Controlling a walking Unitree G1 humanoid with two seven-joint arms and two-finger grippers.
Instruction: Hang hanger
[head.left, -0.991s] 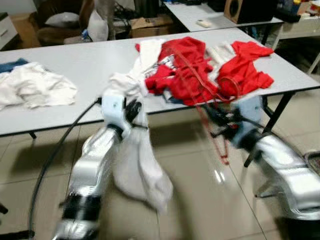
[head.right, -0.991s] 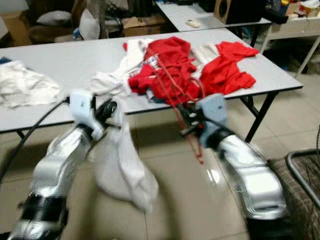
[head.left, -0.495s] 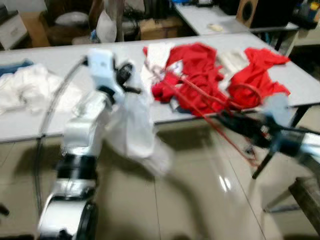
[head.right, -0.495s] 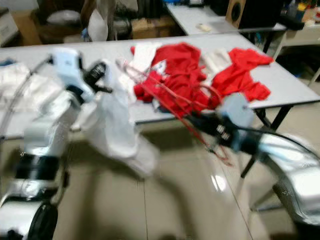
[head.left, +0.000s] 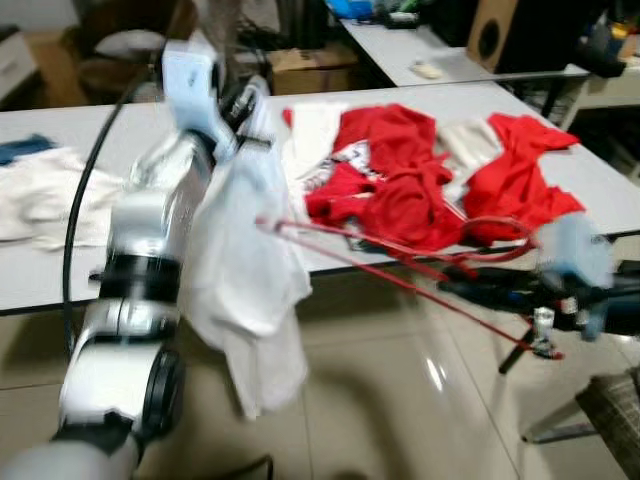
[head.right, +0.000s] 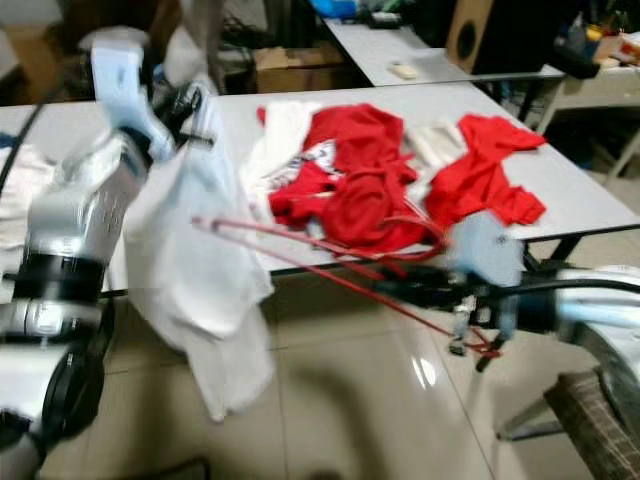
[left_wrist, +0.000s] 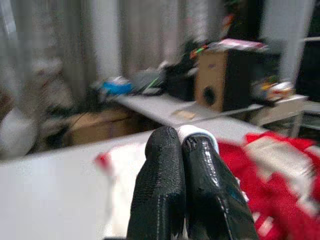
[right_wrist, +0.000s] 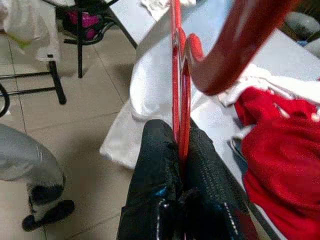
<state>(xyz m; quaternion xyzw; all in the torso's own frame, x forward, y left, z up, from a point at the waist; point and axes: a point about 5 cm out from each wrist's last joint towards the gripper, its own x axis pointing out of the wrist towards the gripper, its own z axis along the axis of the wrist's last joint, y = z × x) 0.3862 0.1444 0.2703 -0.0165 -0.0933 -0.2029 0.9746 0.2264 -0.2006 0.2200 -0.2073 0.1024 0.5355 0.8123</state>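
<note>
My left gripper (head.left: 246, 98) is raised over the near edge of the grey table (head.left: 120, 130), shut on the top of a white garment (head.left: 245, 270) that hangs down past the table edge toward the floor. In the left wrist view a bit of white cloth (left_wrist: 199, 133) shows between its fingertips. My right gripper (head.left: 462, 287) is low in front of the table, shut on a red wire hanger (head.left: 380, 262). The hanger lies nearly level, its far end reaching the hanging garment. In the right wrist view the red hanger (right_wrist: 179, 115) runs out between the closed fingers (right_wrist: 159, 165).
A heap of red clothes (head.left: 410, 185) covers the right half of the table, and white clothes (head.left: 40, 195) lie at its left end. Behind are a second table with a speaker (head.left: 500, 35), boxes and clutter. A dark seat (head.left: 612, 405) stands at lower right on the tiled floor.
My left arm has lifted the white garment from below the table edge to above it. My right gripper has swung rightward, and the hanger now points across to the garment. The camera has shifted.
</note>
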